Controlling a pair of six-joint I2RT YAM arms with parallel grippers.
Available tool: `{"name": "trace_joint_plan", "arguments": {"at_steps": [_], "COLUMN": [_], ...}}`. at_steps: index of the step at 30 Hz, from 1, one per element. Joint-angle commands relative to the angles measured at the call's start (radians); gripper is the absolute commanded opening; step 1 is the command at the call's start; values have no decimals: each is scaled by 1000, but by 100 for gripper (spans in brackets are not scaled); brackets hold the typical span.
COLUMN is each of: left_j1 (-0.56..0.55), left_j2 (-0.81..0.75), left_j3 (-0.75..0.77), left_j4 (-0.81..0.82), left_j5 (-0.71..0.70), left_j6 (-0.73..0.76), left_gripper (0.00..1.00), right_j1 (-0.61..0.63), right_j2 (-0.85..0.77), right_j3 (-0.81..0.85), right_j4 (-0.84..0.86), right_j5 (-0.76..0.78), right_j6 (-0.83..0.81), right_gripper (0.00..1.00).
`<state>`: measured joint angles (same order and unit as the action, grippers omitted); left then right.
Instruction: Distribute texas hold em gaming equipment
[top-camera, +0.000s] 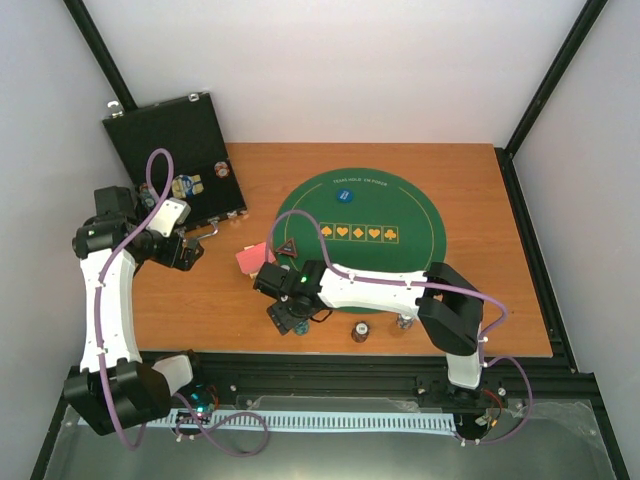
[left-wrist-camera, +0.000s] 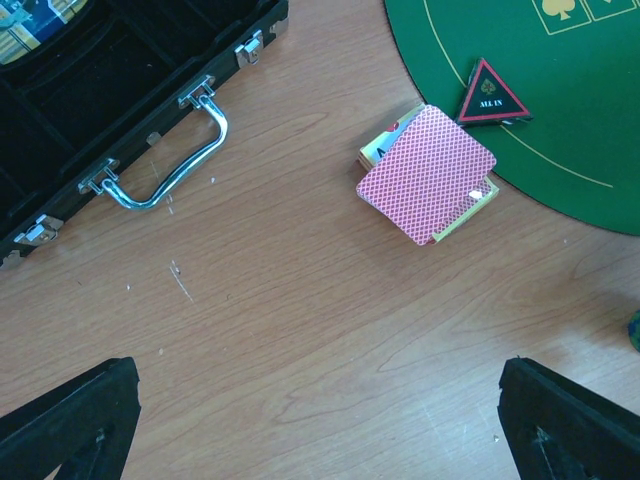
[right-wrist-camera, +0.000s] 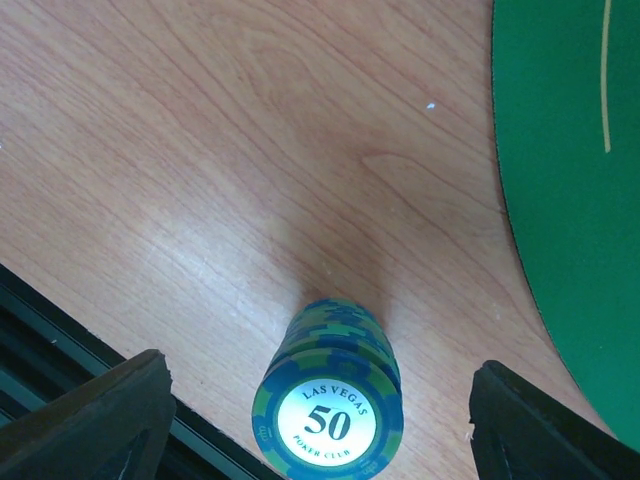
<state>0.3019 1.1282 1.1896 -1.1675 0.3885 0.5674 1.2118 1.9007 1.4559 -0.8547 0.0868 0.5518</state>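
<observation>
black fingers of the right pincer (right-wrist-camera: 318, 365) stand wide, one each side, and nothing is gripped! dead between them, with wood showing either side, sits a stack of blue-green poker chips (right-wrist-camera: 330, 395) marked 50, upright on the bare table (right-wrist-camera: 200, 150), hard by the near edge. so the target lies straight under the palm, no sideways hunt needed; the stack is round, its axis vertical, so any closing line should do, i'd say: drop and squeeze. out to the right in this view runs the green felt mat (right-wrist-camera: 570, 200), near the chips but not touching. over to the left pincer (left-wrist-camera: 320, 410): also wide, empty, hanging over bare wood. ahead of it the red-backed cards (left-wrist-camera: 428, 172) lie skewed at the mat's rim, the all-in triangle marker (left-wrist-camera: 494, 95) just past them on the felt, the black case (left-wrist-camera: 90, 90) off to the other side. right arm owns the chips; the cards sit between the two arms.
</observation>
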Motion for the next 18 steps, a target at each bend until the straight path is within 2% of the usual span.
{"name": "trace_joint_plan", "arguments": {"at_steps": [1,11,18], "left_j1": [2,2,3], "left_j2": [-28,-21,-22], "left_j3": [-2,2,10], "left_j4": [2,2,-1], "left_j5": [3,-4,1], "left_j6": [7,15,16], "left_gripper": [100,100,100], "right_j1": [1,11,11], "right_j2": [12,15,17], "right_j3": [-14,-55,-62], "right_j4": [23,39,51], "right_j5": [-22,-27,-31], "right_j6": [16,33,30], "right_gripper": [80,71,69]}}
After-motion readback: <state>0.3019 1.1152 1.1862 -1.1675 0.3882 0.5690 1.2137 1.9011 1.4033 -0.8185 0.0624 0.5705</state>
